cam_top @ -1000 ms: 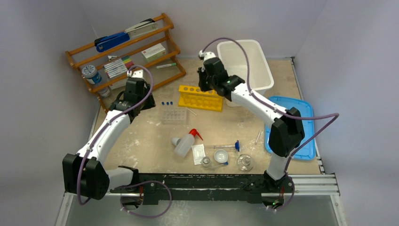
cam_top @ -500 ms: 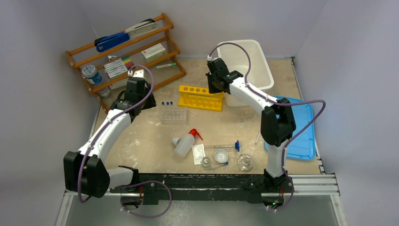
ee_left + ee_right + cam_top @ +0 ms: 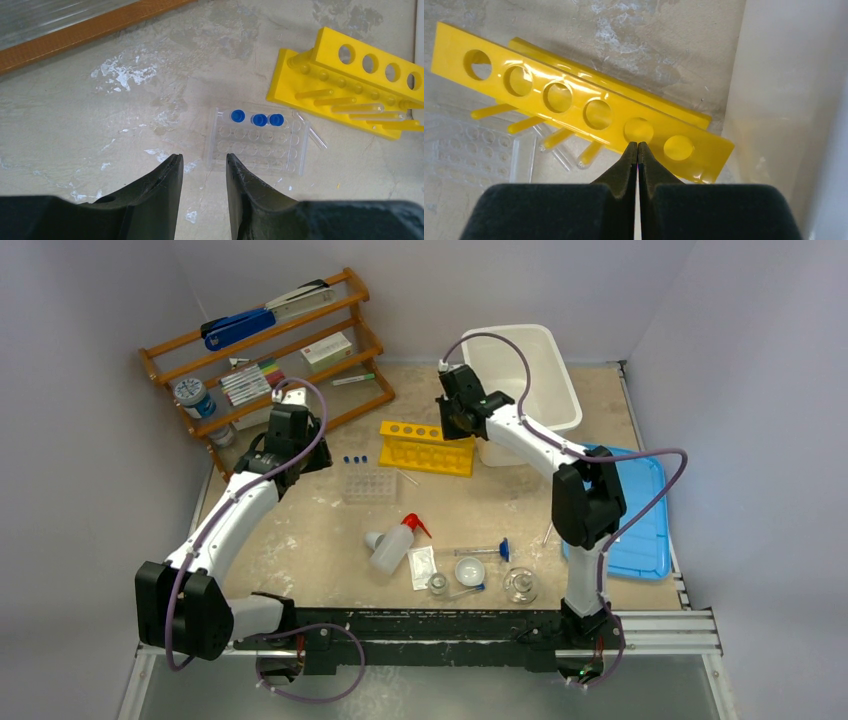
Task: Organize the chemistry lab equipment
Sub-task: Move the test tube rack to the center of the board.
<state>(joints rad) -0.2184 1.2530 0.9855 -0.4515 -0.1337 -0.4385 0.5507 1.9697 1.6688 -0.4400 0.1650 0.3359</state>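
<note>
The yellow six-hole rack (image 3: 426,447) stands at mid-table with clear tubes lying at its base. My right gripper (image 3: 637,145) hovers over the rack's (image 3: 574,107) right end, shut with nothing in it. The clear tube tray (image 3: 257,145) holds three blue-capped tubes (image 3: 255,119) in its back row. My left gripper (image 3: 204,159) is open and empty just short of the tray. Nearer the arm bases lie the white squeeze bottle (image 3: 392,545), a dish (image 3: 469,570), two small flasks (image 3: 519,585) and a blue-capped tube (image 3: 485,551).
A wooden shelf (image 3: 270,350) with a blue stapler and markers stands at the back left. A white bin (image 3: 520,375) sits behind the rack, close to my right wrist. A blue tray (image 3: 640,510) lies at the right edge.
My right gripper has closed from partly open, and the right arm has shifted a little rightward over the rack's end. The left arm has not moved.
</note>
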